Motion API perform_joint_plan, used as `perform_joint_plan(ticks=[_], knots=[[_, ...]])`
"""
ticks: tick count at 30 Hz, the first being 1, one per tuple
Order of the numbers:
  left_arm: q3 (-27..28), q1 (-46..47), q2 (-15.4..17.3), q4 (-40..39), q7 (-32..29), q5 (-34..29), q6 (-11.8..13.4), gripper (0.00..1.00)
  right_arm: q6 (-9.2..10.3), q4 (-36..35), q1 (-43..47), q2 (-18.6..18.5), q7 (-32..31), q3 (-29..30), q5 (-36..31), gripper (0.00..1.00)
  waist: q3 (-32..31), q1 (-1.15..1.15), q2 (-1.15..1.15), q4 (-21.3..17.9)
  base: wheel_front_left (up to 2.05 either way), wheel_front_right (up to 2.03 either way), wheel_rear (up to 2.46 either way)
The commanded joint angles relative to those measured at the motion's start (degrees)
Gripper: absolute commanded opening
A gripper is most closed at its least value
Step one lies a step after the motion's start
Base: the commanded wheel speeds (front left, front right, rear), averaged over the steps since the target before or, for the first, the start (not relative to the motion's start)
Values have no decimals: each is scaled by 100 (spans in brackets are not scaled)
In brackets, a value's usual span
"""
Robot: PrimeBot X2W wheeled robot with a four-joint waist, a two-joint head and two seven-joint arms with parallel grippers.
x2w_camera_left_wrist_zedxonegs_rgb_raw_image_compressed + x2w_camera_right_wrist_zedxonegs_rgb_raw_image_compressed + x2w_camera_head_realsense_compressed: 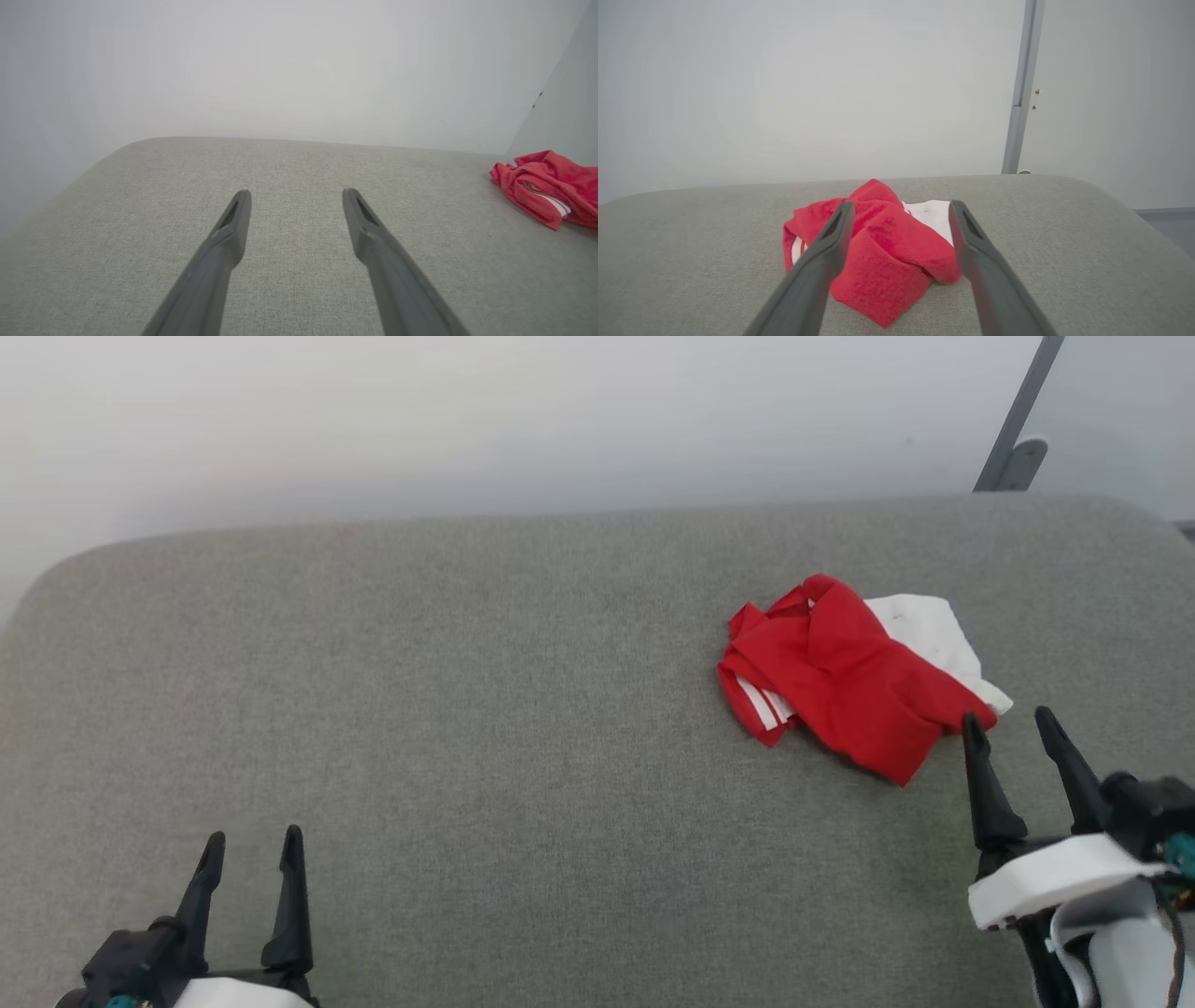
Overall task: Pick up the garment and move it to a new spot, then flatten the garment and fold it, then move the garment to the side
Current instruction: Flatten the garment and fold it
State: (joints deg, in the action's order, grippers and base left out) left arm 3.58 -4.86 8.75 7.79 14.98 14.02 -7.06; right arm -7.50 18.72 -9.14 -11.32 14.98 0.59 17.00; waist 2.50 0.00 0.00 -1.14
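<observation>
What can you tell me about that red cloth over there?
The garment is a soft red cloth with white panels and a bit of striped trim, crumpled into a loose heap. It lies on the grey fabric surface, toward the robot's right. The open right hand sits at its near edge, not gripping it.

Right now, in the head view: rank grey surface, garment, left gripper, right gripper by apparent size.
1. grey surface
2. garment
3. right gripper and left gripper: fingers look alike, and both are cut off by the frame edge, so not ranked.
</observation>
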Motion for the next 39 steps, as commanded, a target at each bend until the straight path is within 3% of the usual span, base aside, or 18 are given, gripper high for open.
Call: perform_joint_plan(ticks=[1,5,11,17,21,26,27,29,39], knots=[[19,55,-15,-25,30,-31,-13,100,2,16,-67,-37,24,-11,7,100,41,0,0,7,0,0,0],[-11,181,-130,-65,30,-96,-41,100,2,297,-578,-460,-330,-204,65,100,330,0,0,58,0,0,0],[-178,716,-282,-91,29,-156,-49,100,3,898,-2077,-1638,-1752,-950,449,100,1388,0,0,275,0,0,0],[-389,1165,-357,-60,30,-88,-50,100,3,1405,-2954,-2488,-3366,-1775,1348,100,2058,0,0,586,0,0,0],[-424,1354,-377,-91,30,-68,-48,100,2,1602,-3307,-2781,-4061,-2110,1898,100,2303,0,0,717,0,0,0],[-440,1506,-394,-146,29,-73,-46,100,0,1669,-3360,-2873,-4599,-2720,2343,100,2423,0,0,791,0,0,0],[-441,1530,-396,-159,29,-80,-46,100,0,1641,-3381,-2904,-4561,-2796,2406,48,2431,0,0,790,0,0,0],[-434,1555,-400,-189,30,-95,-46,100,0,1609,-3430,-2983,-4372,-2844,2552,0,2433,0,0,758,0,0,0],[-421,1517,-302,-249,30,-152,-47,100,4,2600,-3497,-3515,-3044,-1977,2680,0,2312,0,0,394,0,0,0]])
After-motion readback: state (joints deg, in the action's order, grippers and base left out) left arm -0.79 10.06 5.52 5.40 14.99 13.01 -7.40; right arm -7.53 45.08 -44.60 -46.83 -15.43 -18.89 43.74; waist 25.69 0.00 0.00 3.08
